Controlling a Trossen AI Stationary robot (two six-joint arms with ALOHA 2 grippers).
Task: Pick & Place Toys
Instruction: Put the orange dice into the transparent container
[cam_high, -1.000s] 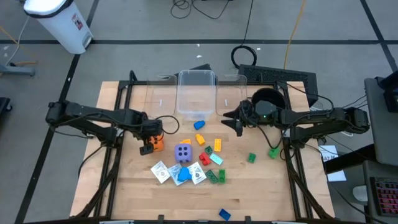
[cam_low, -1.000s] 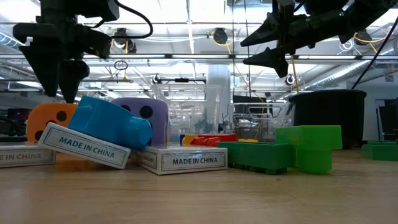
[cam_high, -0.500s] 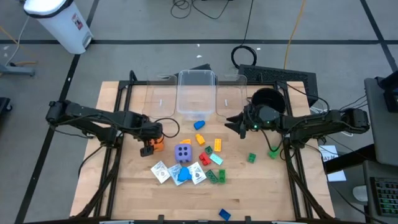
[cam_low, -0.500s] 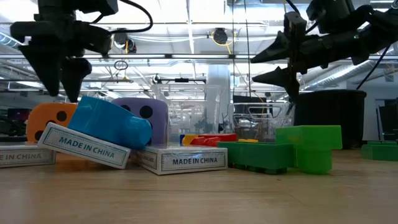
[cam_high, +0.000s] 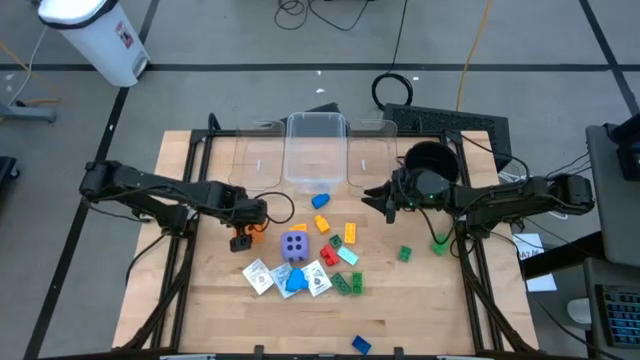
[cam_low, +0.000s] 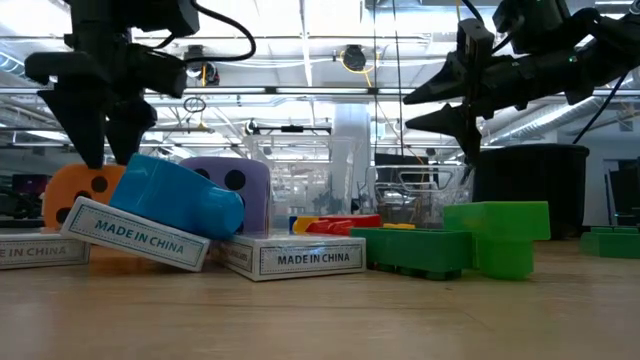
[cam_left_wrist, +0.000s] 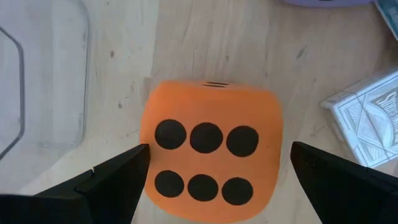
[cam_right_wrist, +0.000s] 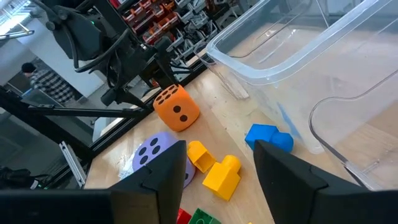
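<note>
An orange foam die (cam_left_wrist: 211, 162) sits on the table at the left, six dots up, with a purple die (cam_high: 294, 244) to its right. My left gripper (cam_left_wrist: 217, 149) points straight down over the orange die, open. Its fingertips stand on either side of the die at about the height of its top (cam_low: 75, 185) and touch nothing that shows. My right gripper (cam_high: 368, 195) hangs open in the air near the far right, pointing level toward the table's left, with nothing between its fingers (cam_right_wrist: 221, 146). Small bricks (cam_high: 350, 233) and white card packs (cam_high: 258, 275) lie around the table's middle.
Clear plastic bins (cam_high: 316, 150) stand along the far edge, and a blue brick (cam_right_wrist: 268, 137) lies just in front of them. A black pot (cam_high: 430, 160) is at the far right, behind my right arm. Green bricks (cam_high: 405, 254) lie at the right, and a blue one (cam_high: 361, 345) by the near edge.
My right gripper has come down toward the table and rolled a little about its own axis, still high above the toys. The toys have stayed where they were.
</note>
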